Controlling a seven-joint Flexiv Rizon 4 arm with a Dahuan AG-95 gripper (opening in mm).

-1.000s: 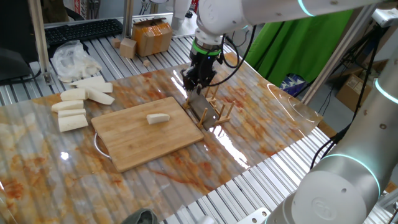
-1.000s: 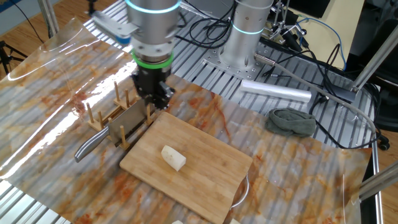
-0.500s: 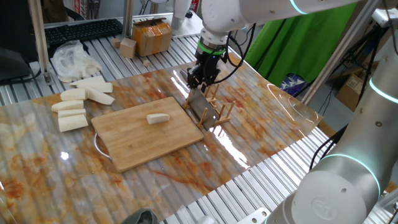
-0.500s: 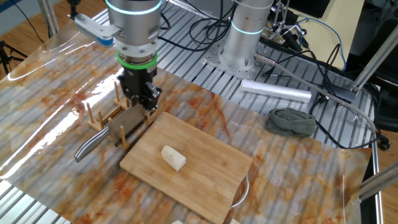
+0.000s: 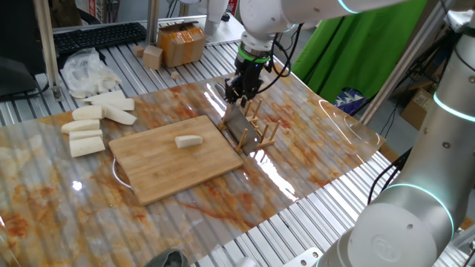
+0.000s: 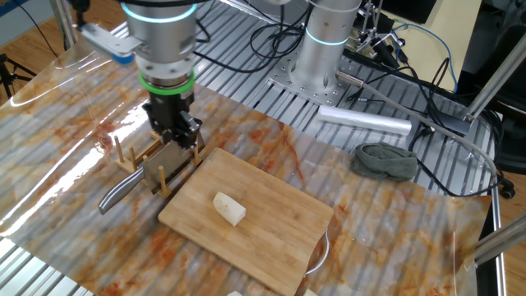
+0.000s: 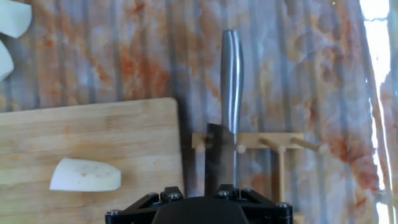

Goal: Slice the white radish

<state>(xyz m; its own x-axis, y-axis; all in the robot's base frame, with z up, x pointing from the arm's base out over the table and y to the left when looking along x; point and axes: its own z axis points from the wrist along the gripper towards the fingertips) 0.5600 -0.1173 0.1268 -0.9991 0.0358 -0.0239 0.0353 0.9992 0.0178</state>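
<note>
Your end effector point(image 6: 174, 134) hovers over the knife point(image 6: 146, 174), grip state unclear; descend off-centre toward 12 o'clock and you'll topple the rack point(image 6: 158, 156).

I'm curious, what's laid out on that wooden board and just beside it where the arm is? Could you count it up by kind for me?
cutting board: 1
white radish piece, lying on the board: 1
knife: 1
wooden rack holding the knife, at the board's edge: 1
Total: 4
</note>
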